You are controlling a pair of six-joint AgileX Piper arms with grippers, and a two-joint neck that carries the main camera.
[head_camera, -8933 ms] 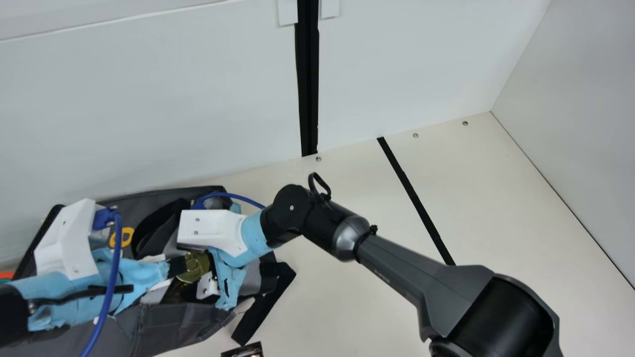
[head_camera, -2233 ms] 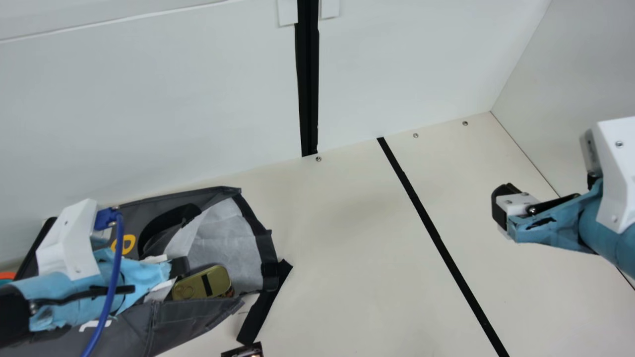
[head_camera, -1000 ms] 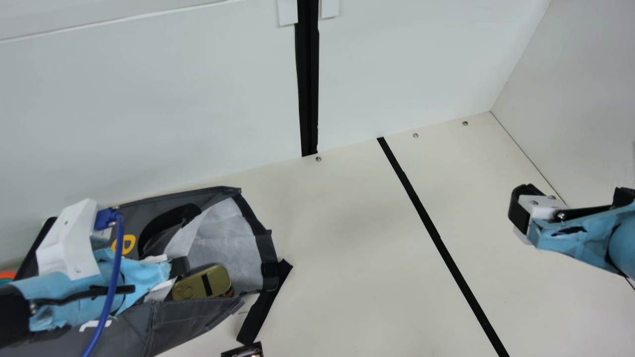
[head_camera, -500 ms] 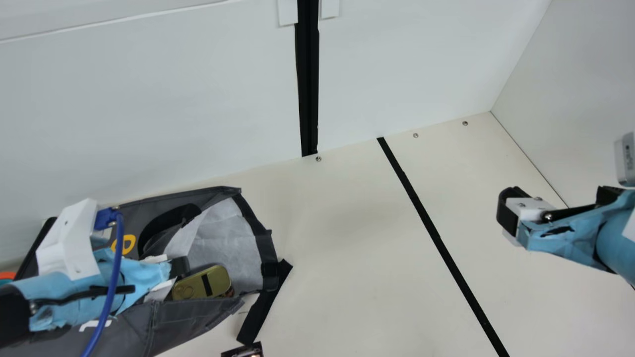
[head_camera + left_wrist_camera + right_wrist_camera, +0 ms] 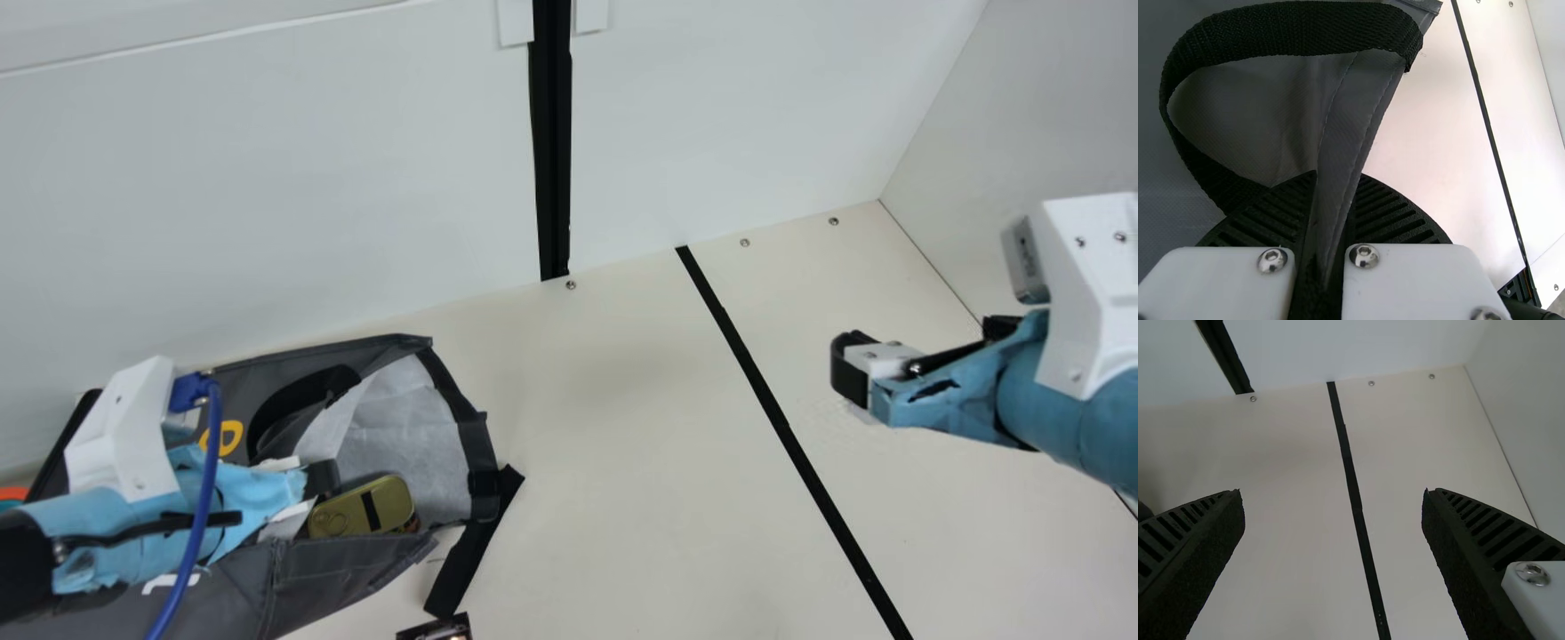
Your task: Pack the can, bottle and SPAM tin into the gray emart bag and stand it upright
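Observation:
In the main view my left gripper (image 5: 316,480) is at the mouth of the gray bag (image 5: 329,573), which lies on its side. The left wrist view shows that gripper (image 5: 1336,183) shut on the bag's fabric edge (image 5: 1348,127), beside a black handle loop (image 5: 1291,30). The gold SPAM tin (image 5: 387,500) rests inside the bag's mouth, just right of my left fingers. My right gripper (image 5: 849,373) hangs well to the right of the bag; in the right wrist view this gripper (image 5: 1333,497) stands open with nothing between its fingers.
A small dark printed object (image 5: 437,629) is cut off by the main view's bottom edge, near the bag's black strap (image 5: 471,556). An orange item (image 5: 12,492) shows at the left edge. White walls stand behind and at right; black tape (image 5: 782,427) crosses the table.
The right gripper was at the tin in the bag; it has let go and withdrawn right, and over the last second has come back somewhat leftward. The left gripper has stayed at the bag.

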